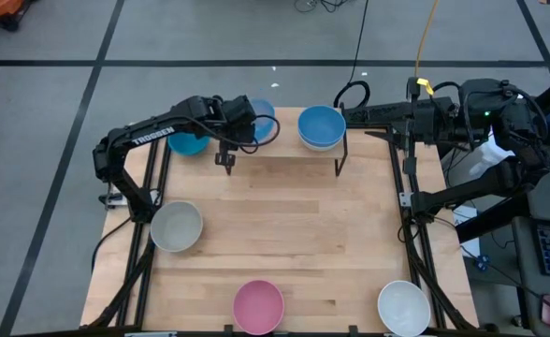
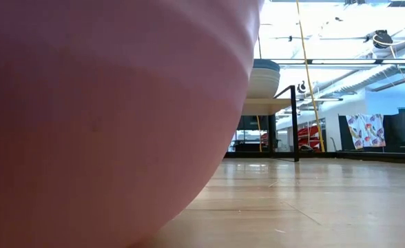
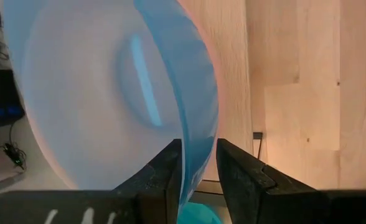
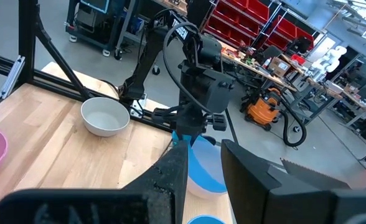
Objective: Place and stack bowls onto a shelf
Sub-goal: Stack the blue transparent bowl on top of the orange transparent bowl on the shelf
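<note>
My left gripper (image 1: 254,127) is shut on a light blue bowl (image 1: 263,120) over the left half of the shelf (image 1: 284,159), a light-wood board on black legs at the table's far edge. A stack of a blue bowl on a white one sits on the shelf's right half; the low view shows a bowl (image 2: 264,79) on the shelf board (image 2: 268,105). My right gripper (image 1: 364,114) waits open just right of that stack, touching nothing. A teal bowl (image 1: 187,142), a grey-white bowl (image 1: 177,226), a pink bowl (image 1: 258,306) and a white bowl (image 1: 404,307) sit on the table. My left gripper pinches the light blue bowl's rim (image 3: 198,149), one finger (image 3: 164,177) inside the bowl and the other finger (image 3: 239,177) outside its wall. The bowl (image 4: 205,165) hangs tilted below the fingers. Whether its base touches the shelf board, I cannot tell.
The pink bowl (image 2: 106,110) fills the left of the low view, right in front of that camera. A black shelf leg (image 2: 295,124) stands on the tabletop. Bare wood (image 1: 294,225) lies between the shelf and the near bowls. Cables hang behind the far edge.
</note>
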You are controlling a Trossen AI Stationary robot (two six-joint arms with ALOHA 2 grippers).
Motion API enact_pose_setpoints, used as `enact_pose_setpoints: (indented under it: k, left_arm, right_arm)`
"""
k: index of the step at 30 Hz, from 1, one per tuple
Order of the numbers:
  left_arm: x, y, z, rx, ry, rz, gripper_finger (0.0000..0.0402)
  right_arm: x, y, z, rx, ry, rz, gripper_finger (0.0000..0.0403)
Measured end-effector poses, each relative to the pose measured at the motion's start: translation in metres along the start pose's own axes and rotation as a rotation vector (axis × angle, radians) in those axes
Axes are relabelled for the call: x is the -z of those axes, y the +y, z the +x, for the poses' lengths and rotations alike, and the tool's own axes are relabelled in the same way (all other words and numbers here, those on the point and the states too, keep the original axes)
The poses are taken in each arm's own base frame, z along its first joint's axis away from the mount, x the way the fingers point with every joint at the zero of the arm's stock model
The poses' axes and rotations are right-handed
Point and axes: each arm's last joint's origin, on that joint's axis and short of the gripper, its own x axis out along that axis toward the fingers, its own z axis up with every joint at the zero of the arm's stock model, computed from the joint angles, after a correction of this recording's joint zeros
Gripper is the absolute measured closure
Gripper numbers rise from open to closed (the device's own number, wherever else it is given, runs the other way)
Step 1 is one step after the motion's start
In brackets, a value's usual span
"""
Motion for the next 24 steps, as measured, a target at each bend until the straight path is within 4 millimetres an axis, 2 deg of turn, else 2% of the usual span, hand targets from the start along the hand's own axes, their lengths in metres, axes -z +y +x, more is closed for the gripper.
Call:
enact_pose_setpoints:
  k: [6, 13, 24]
  left_arm:
    - [0.001, 0.000, -0.002, -0.012, -0.002, 0.045, 0.0298]
    - [-0.003, 0.002, -0.013, -0.125, 0.026, 0.067, 0.0298]
    - [-0.004, -0.001, -0.012, -0.102, 0.033, 0.068, 0.0298]
  right_arm:
    - [0.000, 0.000, 0.000, 0.000, 0.000, -0.014, 0.0314]
    - [0.000, 0.000, 0.000, 0.000, 0.000, -0.014, 0.0314]
    - [0.000, 0.000, 0.000, 0.000, 0.000, -0.015, 0.0314]
